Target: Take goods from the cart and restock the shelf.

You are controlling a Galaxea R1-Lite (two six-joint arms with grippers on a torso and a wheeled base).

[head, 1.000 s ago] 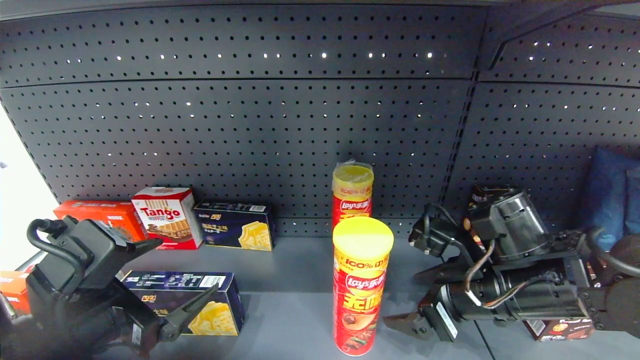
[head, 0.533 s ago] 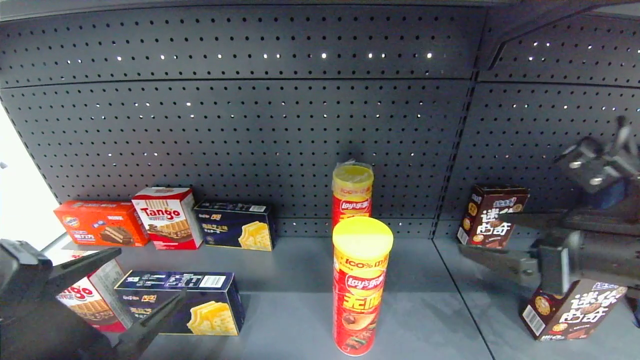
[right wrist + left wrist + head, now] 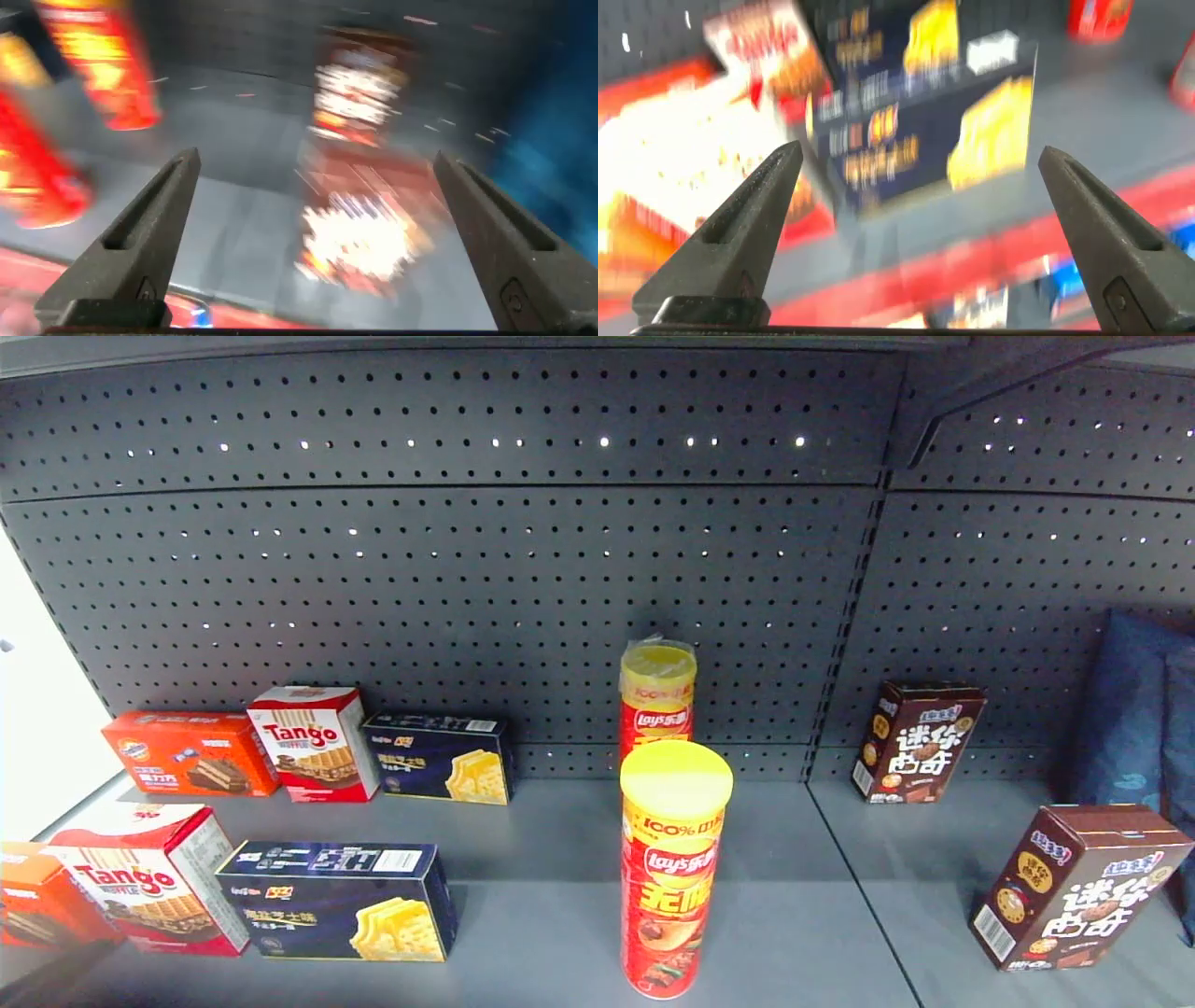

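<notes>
Shelf (image 3: 560,840) part stocked: boxes (image 3: 336,901), cans (image 3: 674,868) placed. L claw (image 3: 920,154), R claw (image 3: 318,157) open, empty; prob more cart trips.

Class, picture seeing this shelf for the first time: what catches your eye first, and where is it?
The tall red chip can with its yellow lid stands upright at the front middle of the shelf, a second can directly behind it near the pegboard. A dark blue cracker box lies to its left, and a brown box stands at the front right.
</notes>
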